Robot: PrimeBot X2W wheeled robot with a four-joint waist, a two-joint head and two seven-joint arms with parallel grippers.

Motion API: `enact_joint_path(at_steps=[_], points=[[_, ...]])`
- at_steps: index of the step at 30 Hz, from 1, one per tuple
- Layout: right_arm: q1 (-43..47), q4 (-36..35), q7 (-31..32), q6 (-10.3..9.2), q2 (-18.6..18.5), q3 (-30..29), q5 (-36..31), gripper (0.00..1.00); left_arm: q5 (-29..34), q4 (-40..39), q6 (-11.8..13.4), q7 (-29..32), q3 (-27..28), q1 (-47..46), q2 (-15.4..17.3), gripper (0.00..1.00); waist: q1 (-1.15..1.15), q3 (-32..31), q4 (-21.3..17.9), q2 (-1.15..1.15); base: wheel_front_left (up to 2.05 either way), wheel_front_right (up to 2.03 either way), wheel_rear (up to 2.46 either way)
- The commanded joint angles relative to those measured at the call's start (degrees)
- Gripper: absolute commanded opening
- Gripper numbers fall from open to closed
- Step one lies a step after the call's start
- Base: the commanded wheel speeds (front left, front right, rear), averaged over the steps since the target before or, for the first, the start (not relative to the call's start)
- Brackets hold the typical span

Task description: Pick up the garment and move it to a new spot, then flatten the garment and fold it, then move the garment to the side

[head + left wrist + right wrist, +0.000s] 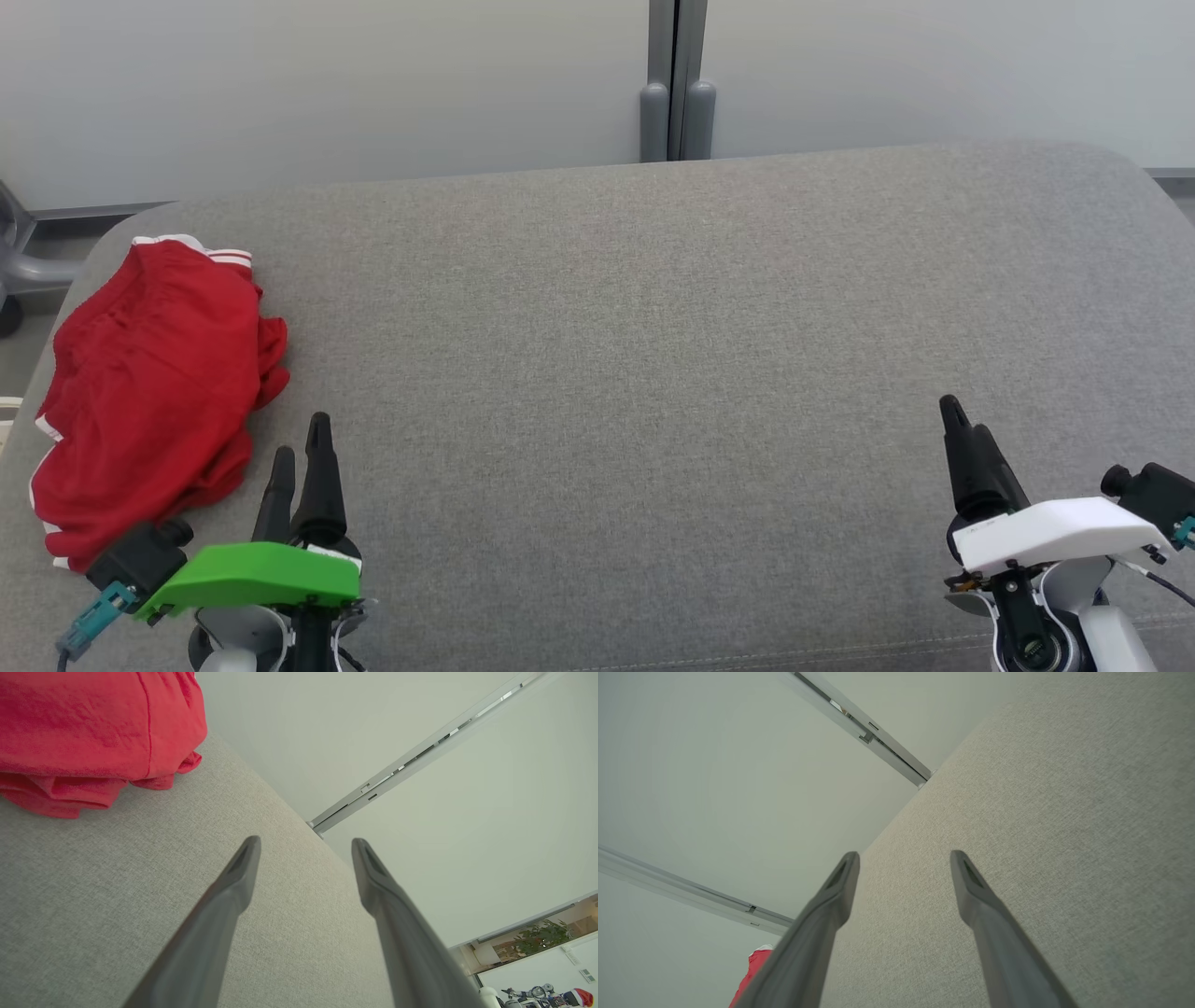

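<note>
A crumpled red garment [154, 392] with white trim lies bunched in a heap at the far left end of a grey fabric-covered surface [653, 373], close to that surface's rounded left edge. The robot's left gripper [301, 439], topped by a green wrist cover [252, 574], hovers just to the right of the heap's near end, its two dark fingers spread apart and grasping nothing. From the left wrist view, the cloth's folded edges sit off to the upper left of the fingers, with bare grey weave between fingertips and fabric.

Well apart, near the surface's right end, the right gripper [962, 420] pokes up from under a white wrist cover [1055, 527]. Its jaws likewise stand released and empty. The right wrist view has both fingers splayed over plain upholstery, and a sliver of the red cloth peeks out at the lower left, beside one finger.

The broad middle of the surface stretches between the two arms. Behind it runs a pale panelled wall, split by a grey vertical post [677, 84]. A grey furniture leg [28, 271] juts in at the left edge.
</note>
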Motion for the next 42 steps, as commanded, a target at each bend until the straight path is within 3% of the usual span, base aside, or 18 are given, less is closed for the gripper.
enact_joint_path(at_steps=[1, 19, 42], points=[[-0.37, -1.32, -0.78, 0.01, -0.47, 0.65, -2.40, 1.00, 2.92, -1.29, 0.48, -0.51, 0.01, 0.30, 0.74, 1.00, 0.00, -0.05, 0.02, 0.00, 0.00, 0.00, 0.00], [0.80, -2.14, -4.90, 0.02, -0.58, 5.30, -19.07, 1.00, 20.64, -3.09, 3.18, -2.92, -0.99, 4.58, 3.43, 1.00, 0.00, -0.54, 0.02, 0.00, 0.00, 0.00, 0.00], [1.01, -0.18, -9.02, 0.03, -0.71, 9.12, -32.83, 1.00, 32.09, -1.05, 4.67, -5.37, -1.39, 6.81, 4.02, 1.00, 0.00, -1.17, 0.02, 0.00, 0.00, 0.00, 0.00]])
